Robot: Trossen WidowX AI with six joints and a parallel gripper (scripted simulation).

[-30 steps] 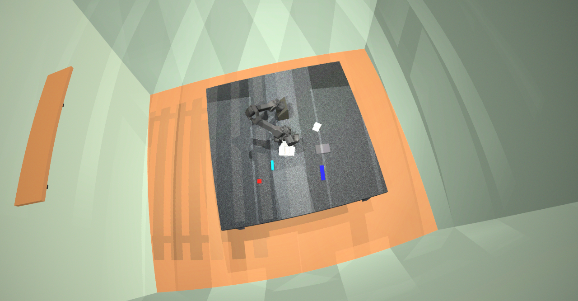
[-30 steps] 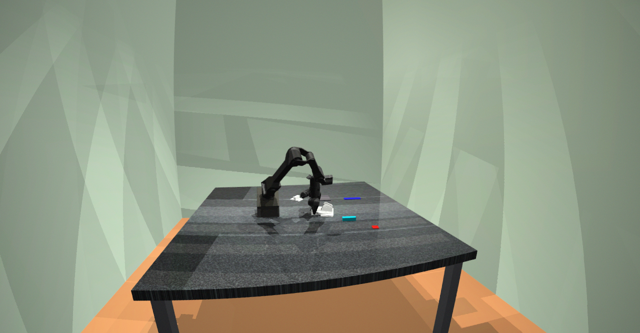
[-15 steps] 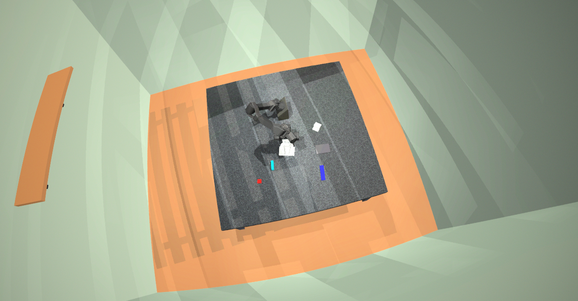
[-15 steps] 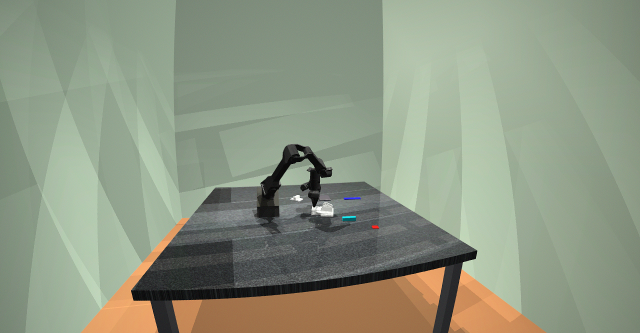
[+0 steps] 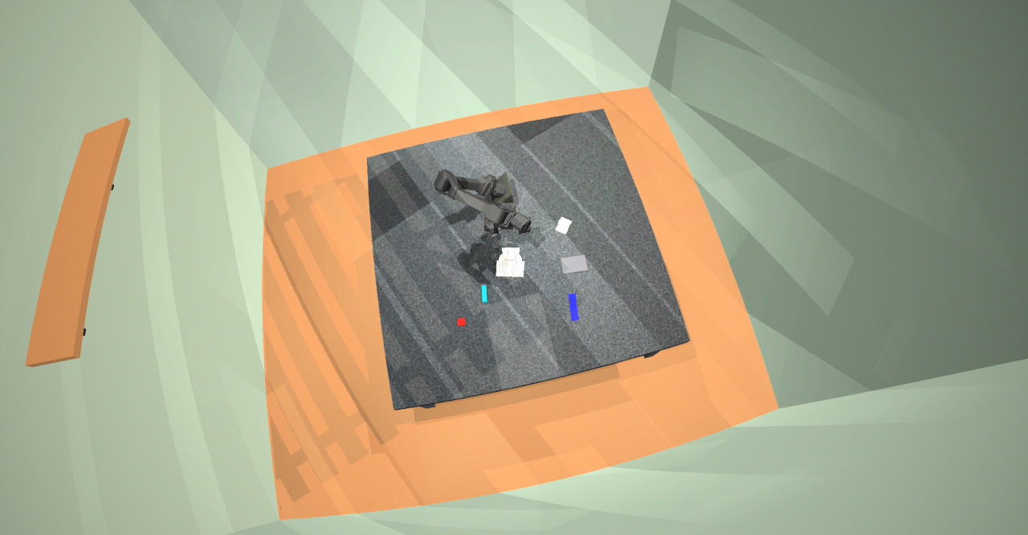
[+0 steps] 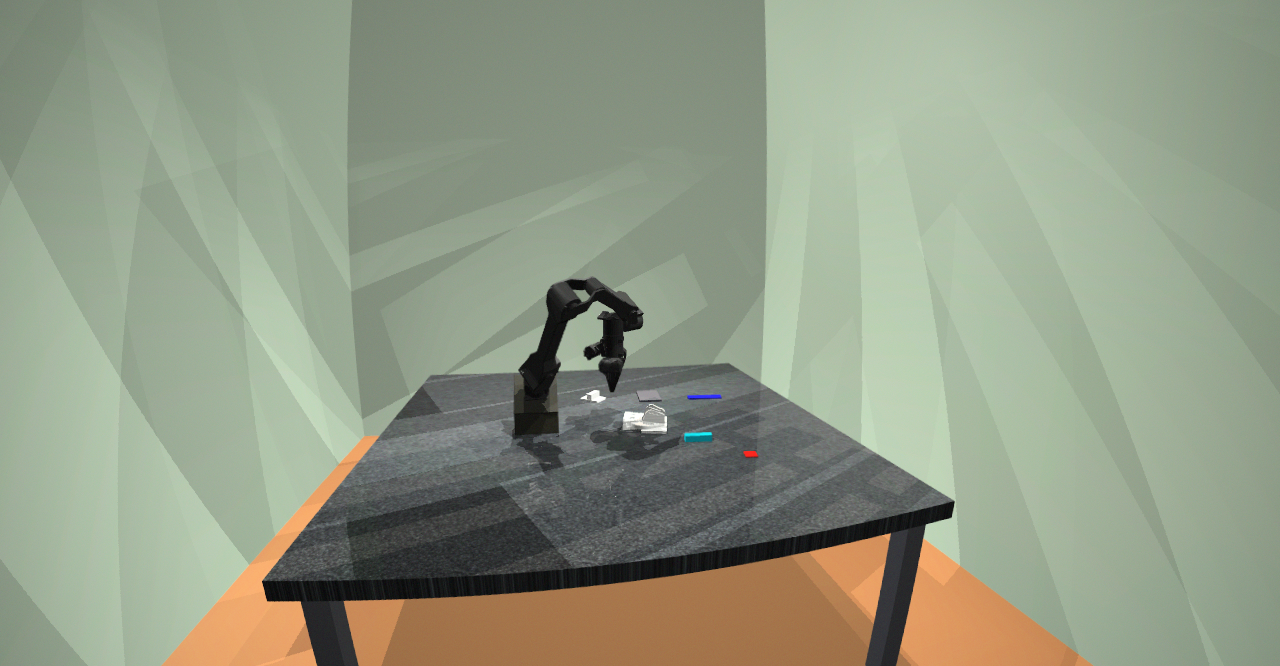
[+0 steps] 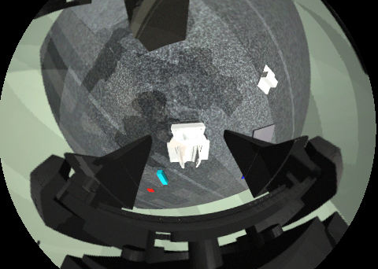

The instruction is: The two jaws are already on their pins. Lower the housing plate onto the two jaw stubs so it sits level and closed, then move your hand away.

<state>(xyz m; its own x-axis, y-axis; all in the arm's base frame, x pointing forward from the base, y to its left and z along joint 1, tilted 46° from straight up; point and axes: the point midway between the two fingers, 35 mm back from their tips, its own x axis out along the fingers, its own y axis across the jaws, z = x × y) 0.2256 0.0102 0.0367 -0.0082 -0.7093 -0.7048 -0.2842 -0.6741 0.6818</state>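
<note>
A white assembly [image 5: 510, 263] [image 6: 645, 421] [image 7: 188, 145] lies on the dark tabletop [image 5: 618, 294] [image 6: 671, 501] [image 7: 114, 80], right around the middle of the top view, lower centre in the exterior view and just below centre in the wrist view. In the wrist view the two jaws [image 7: 190, 156] point toward the bottom of the frame, and a pale block [image 7: 188, 127] sits at the upper end of the assembly; I cannot tell for certain whether that block is the housing plate, or whether it sits level and closed. The end effector [image 6: 612, 386] [image 7: 188, 136] hangs above the tabletop with its fingers spread wide and nothing between them, and in the exterior view its tips are up and to the left of the assembly, apart from it. The black arm [image 5: 471, 198] [image 6: 551, 331] bends over from its base to the left in the exterior view. A separate white piece [image 5: 563, 225] [image 6: 592, 396] [image 7: 268, 80] lies to the upper right of the assembly in the top view, with a grey slab [image 5: 574, 264] [image 6: 648, 395] [image 7: 264, 132] below it and a blue bar [image 5: 573, 307] [image 6: 704, 397] [image 7: 242, 178] lower still. A cyan block [image 5: 484, 293] [image 6: 698, 436] [image 7: 162, 177] and a red block [image 5: 461, 321] [image 6: 750, 453] [image 7: 150, 190] lie to the lower left.
</note>
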